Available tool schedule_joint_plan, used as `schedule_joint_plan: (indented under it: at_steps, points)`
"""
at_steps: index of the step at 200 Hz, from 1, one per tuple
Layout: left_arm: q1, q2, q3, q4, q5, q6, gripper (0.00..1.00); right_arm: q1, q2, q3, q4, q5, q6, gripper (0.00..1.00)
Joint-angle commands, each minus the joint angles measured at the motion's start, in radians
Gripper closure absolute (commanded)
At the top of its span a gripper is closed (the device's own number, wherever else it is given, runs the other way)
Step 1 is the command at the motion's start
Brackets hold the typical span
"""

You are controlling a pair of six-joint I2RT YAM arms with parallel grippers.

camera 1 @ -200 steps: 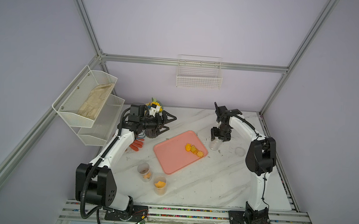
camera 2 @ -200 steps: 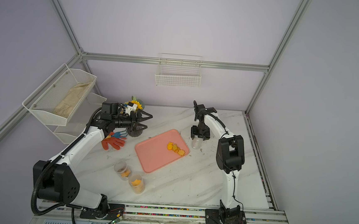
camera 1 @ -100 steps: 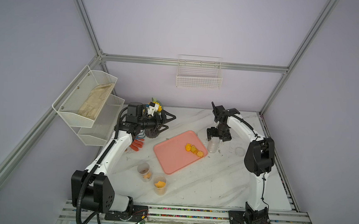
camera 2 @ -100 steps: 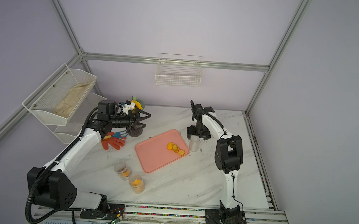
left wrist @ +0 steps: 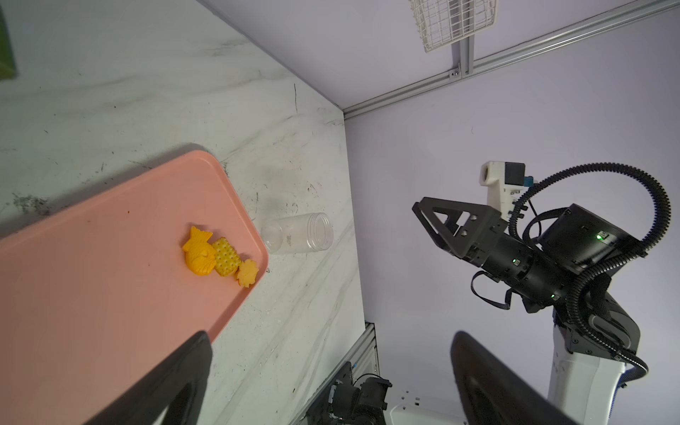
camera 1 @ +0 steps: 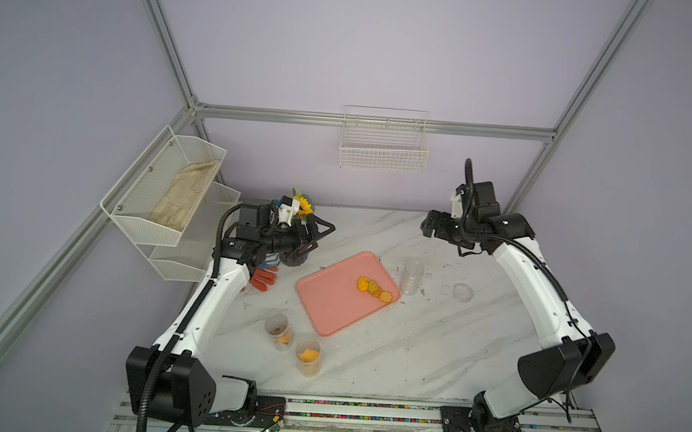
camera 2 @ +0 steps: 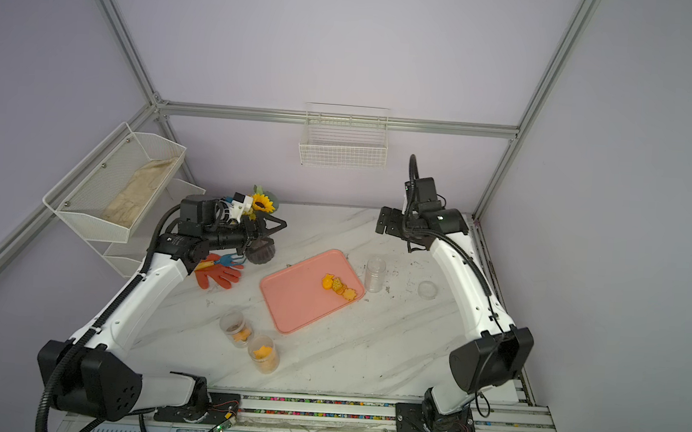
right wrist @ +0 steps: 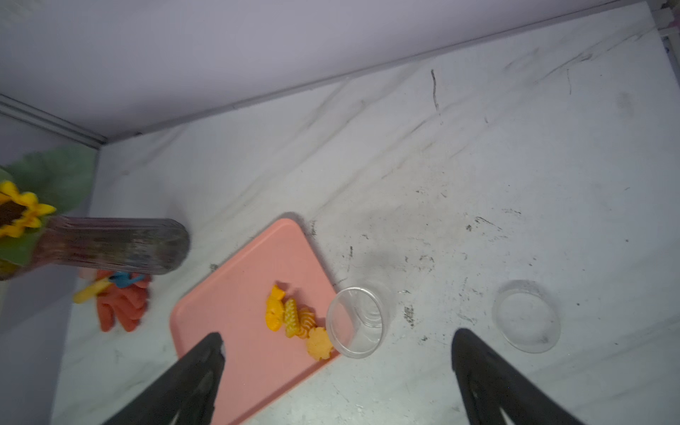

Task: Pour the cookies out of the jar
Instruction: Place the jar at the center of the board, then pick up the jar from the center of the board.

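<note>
Right wrist view shows the jar (right wrist: pixel 358 322) upright beside cookies (right wrist: pixel 290 318) on the tray (right wrist: pixel 228 312)

A white marble-look tabletop (camera 1: pixel 367 360), smooth but scuffed with dark smudges. A pink tray (camera 1: pixel 330 303) of matt, smooth plastic. 1 jar (camera 1: pixel 411 276) and 1 lid (camera 1: pixel 462 292) of clear, glossy plastic, the jar's neck ridged with thread. The cookies (camera 1: pixel 374 288) show moulded, bumpy orange-yellow faces. A basket (camera 1: pixel 383 153) of white-coated metal wire; a rail (camera 1: pixel 376 122) of brushed pale metal. An orange glove (camera 2: pixel 217 277), rubbery-looking and matt. A ribbed vase (right wrist: pixel 114 244), dark, translucent, shiny.
</note>
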Motion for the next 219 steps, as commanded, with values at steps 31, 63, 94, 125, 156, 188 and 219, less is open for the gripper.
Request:
schedule_joint_plan:
  at_steps: [31,63,94,125,156,188,219]
  points:
    - [0.007,-0.108,-0.098,0.000,-0.081,0.029,0.00,-0.045,0.015,-0.132,0.179,-0.431,0.178,0.03]
    - [0.007,-0.140,-0.125,-0.019,-0.091,0.013,0.00,-0.045,-0.025,-0.188,0.182,-0.481,0.198,0.03]
    - [0.008,-0.199,-0.188,-0.037,-0.117,-0.023,0.00,-0.044,-0.035,-0.216,0.189,-0.551,0.209,0.03]
    - [0.007,-0.280,-0.260,-0.057,-0.167,-0.077,0.00,0.010,-0.037,-0.241,0.190,-0.570,0.209,0.03]
    - [0.004,-0.373,-0.321,-0.097,-0.192,-0.156,0.00,0.086,-0.039,-0.273,0.158,-0.604,0.201,0.03]
    - [-0.009,-0.445,-0.327,-0.197,-0.231,-0.175,0.00,0.164,-0.101,-0.332,0.101,-0.587,0.140,0.03]
    - [-0.023,-0.549,-0.313,-0.300,-0.288,-0.184,0.00,0.263,-0.104,-0.344,0.047,-0.570,0.103,0.03]
